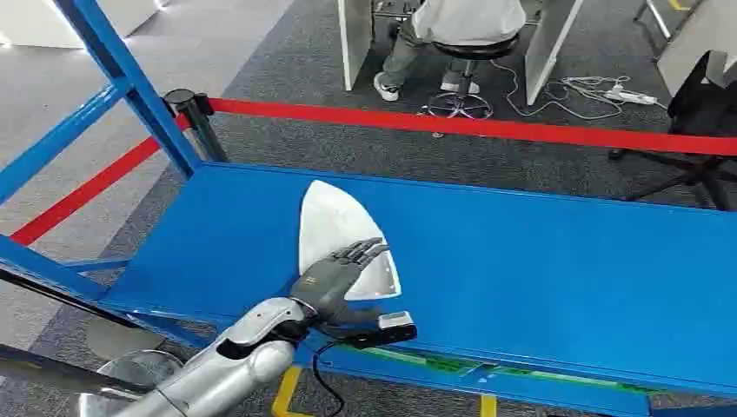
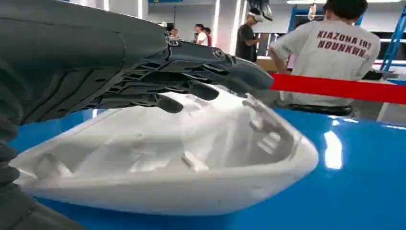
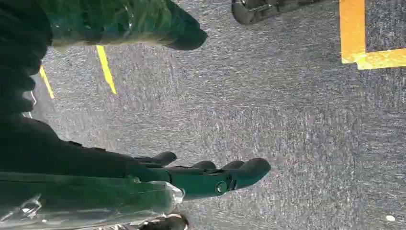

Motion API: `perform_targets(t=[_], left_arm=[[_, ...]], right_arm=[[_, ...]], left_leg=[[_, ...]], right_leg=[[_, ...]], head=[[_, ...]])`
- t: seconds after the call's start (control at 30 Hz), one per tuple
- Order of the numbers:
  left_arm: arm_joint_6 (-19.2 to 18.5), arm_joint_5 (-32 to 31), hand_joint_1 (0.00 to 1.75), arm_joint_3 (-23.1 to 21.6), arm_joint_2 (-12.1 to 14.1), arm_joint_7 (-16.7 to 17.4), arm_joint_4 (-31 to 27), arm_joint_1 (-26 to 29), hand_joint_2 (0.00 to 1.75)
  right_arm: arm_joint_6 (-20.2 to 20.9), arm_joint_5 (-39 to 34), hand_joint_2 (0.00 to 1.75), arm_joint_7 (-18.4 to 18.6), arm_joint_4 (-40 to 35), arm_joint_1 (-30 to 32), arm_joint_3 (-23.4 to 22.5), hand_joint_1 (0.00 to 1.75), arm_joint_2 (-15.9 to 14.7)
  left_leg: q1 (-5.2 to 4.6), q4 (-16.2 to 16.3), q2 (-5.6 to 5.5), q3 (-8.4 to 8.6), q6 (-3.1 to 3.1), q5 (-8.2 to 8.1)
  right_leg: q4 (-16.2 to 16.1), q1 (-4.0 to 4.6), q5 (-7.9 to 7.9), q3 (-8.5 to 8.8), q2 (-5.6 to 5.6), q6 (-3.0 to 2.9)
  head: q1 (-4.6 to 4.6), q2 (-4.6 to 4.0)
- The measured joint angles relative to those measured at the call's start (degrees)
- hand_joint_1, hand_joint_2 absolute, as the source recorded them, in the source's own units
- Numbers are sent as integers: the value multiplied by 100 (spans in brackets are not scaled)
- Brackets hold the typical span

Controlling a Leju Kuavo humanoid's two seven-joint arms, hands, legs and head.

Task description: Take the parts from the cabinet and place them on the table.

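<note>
A white, wedge-shaped moulded part (image 1: 335, 230) lies on the blue table (image 1: 539, 269), hollow side up in the left wrist view (image 2: 191, 158). My left hand (image 1: 335, 274) hovers flat just above its near end, fingers (image 2: 201, 72) stretched out over the part's rim and not closed around it. My right hand (image 3: 206, 175) hangs down over the grey carpet, fingers extended and apart, holding nothing.
A red barrier tape (image 1: 469, 126) on a black post (image 1: 195, 122) runs behind the table. Blue frame beams (image 1: 122, 78) rise at the left. A person sits on a stool (image 1: 465, 52) beyond the tape. A black chair (image 1: 695, 130) stands at the right.
</note>
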Motion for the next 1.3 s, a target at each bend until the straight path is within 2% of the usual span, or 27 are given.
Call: perform_targets(t=[0.23, 0.27, 0.33, 0.37, 0.5, 0.6, 1.13, 1.2, 1.3], left_arm=[[37, -20, 0, 52, -87, 2, 201, -51, 175], [42, -37, 12, 57, -96, 2, 232, -57, 175], [39, -39, 145, 61, -109, 24, 299, -66, 175], [41, -42, 152, 68, -116, 48, 323, -69, 175], [44, -85, 152, 129, -138, 107, 393, -81, 175], [46, -98, 175, 164, -142, 125, 437, -85, 175], [61, -151, 175, 192, -184, 168, 454, -133, 175], [120, -13, 175, 208, -188, 37, 452, -131, 175], [175, 790, 175, 383, -229, -598, 351, -70, 175]], right_arm=[[-9, 33, 175, -2, 0, 1, -2, 0, 0], [-15, 39, 175, -9, 0, 1, -2, 0, 0], [-35, 48, 175, -35, 0, 1, -4, 0, 0], [-42, 52, 175, -44, 0, 1, -7, 0, 0], [-48, 81, 175, -74, 0, 1, -26, 0, 0], [-48, 87, 175, -79, 0, 3, -31, 0, 0], [-63, 98, 175, -186, 0, 3, -94, 0, 0], [-63, 98, 175, -203, 0, 3, -109, 0, 0], [-72, 118, 175, -229, 0, 5, -131, 0, 0]], left_leg=[[0, 0, 0, 0, 0, 0], [0, 0, 0, 0, 0, 0], [0, 0, 0, 0, 0, 0], [0, 0, 0, 0, 0, 0], [0, 0, 0, 0, 0, 0], [0, 0, 0, 0, 0, 0], [0, 0, 0, 7, -3, 2], [0, 0, 0, 7, -3, 2], [0, 0, 0, 7, -3, 2]], right_leg=[[0, 0, 0, 1, 0, 0], [0, 0, 0, 1, -1, 0], [0, 0, 0, 1, 0, 0], [0, 0, 0, 1, 0, 0], [0, 0, 0, 1, -1, 0], [0, 0, 0, 0, -1, 0], [0, 0, 2, 10, -2, 1], [0, 0, 2, 10, -2, 1], [0, 0, 2, 9, -2, 0]], head=[[2, 2], [2, 2], [2, 2], [2, 2], [2, 2], [2, 2], [2, 2], [2, 2], [2, 0]])
